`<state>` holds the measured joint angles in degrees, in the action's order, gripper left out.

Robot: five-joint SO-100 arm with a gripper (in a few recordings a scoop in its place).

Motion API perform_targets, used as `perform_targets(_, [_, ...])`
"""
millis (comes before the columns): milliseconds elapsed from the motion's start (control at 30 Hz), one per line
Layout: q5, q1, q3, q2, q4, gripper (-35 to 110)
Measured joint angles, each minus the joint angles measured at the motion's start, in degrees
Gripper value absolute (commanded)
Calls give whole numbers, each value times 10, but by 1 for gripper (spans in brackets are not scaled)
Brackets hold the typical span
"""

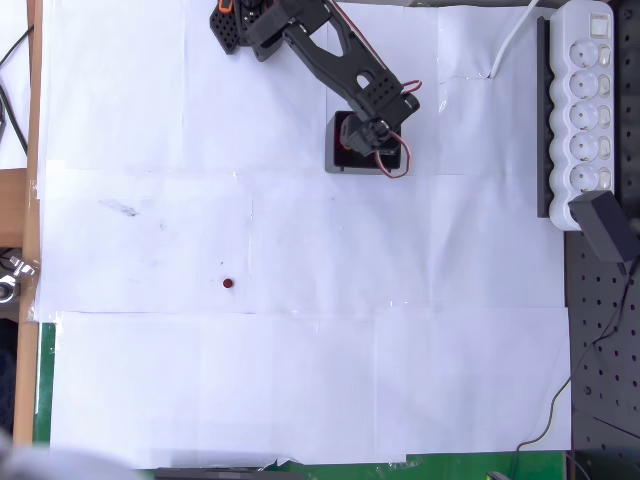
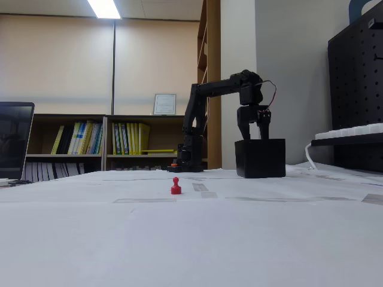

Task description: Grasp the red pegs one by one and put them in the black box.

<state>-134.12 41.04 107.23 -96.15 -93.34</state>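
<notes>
While the black two-finger gripper (image 1: 372,137) hangs over the small black open-topped plastic box (image 1: 338,162) in the overhead view, one tiny dark-red round peg (image 1: 229,283) lies well apart on the white paper-covered table (image 1: 300,380).

Side on, in the fixed view, the gripper (image 2: 255,127) hovers just above the box (image 2: 260,158), fingers spread, seemingly empty (a drop looks done). Next comes the reach to the peg (image 2: 175,186), upright on the paper.

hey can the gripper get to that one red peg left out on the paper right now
Probably yes. The red peg stands alone on bare paper, nothing beside it. The gripper hangs above the black box, apart from the peg.
</notes>
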Motion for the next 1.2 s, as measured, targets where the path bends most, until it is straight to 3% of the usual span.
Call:
perform_targets(200, [33,-75,54,98,-18,14])
perform_targets(300, [62,-148,22,170,27,14])
perform_targets(433, [138,-267,-133,234,155,14])
perform_targets(567, [232,-379,-340,239,352,14])
perform_targets(667, [281,-424,-454,214,524,14])
perform_targets(800, [301,-454,-488,142,694,14])
perform_targets(933, [301,-455,-480,77,776,14])
perform_targets(1200, [294,-455,-381,-69,831,14])
